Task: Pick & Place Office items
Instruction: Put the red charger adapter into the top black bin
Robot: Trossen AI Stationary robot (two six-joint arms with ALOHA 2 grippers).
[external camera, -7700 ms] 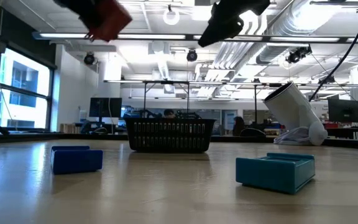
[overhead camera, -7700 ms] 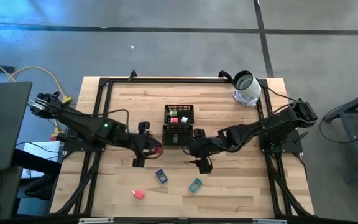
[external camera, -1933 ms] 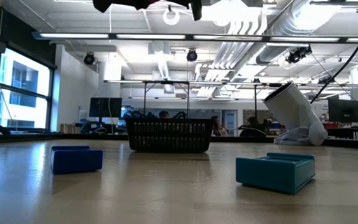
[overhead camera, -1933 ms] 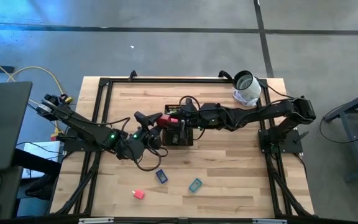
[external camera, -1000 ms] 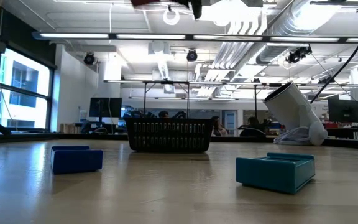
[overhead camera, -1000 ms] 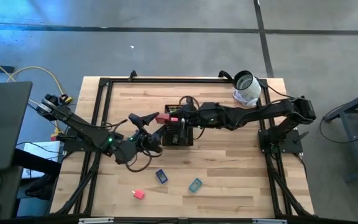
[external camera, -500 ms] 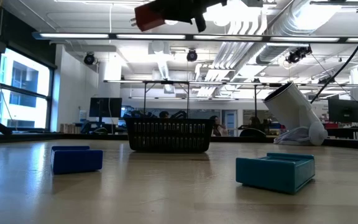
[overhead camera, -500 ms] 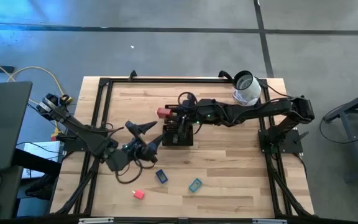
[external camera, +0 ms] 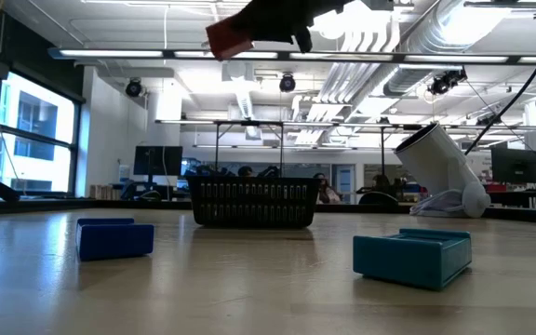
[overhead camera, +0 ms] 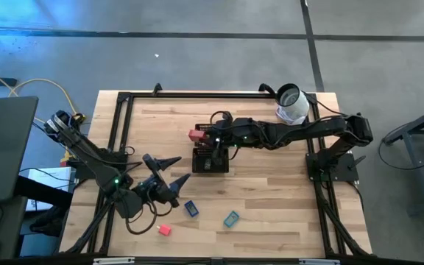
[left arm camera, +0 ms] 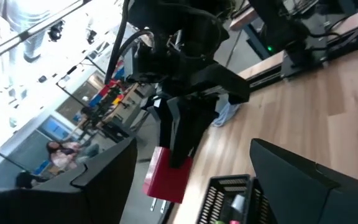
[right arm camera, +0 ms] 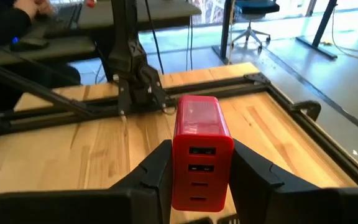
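A: Left gripper [overhead camera: 169, 171]?
B: Jaws spread wide, nothing in them, hanging over the near-left table [overhead camera: 271, 184].
A: Right gripper [right arm camera: 199, 163]?
B: Clamped on the red charger block [right arm camera: 199, 151], held above the black mesh tray [overhead camera: 212, 151]'s left edge.

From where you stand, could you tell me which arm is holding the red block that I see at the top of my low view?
Observer: The right gripper holds it, with its fingers clamped on the sides of the red charger block.
Operator: Thank you. Is it over the tray yet?
Observer: From above, it hangs about over the left rim of the black mesh tray, at the far compartment.
Operator: And where is the other arm, please?
Observer: The left gripper is open and empty, above the table to the left of the tray and nearer the front.
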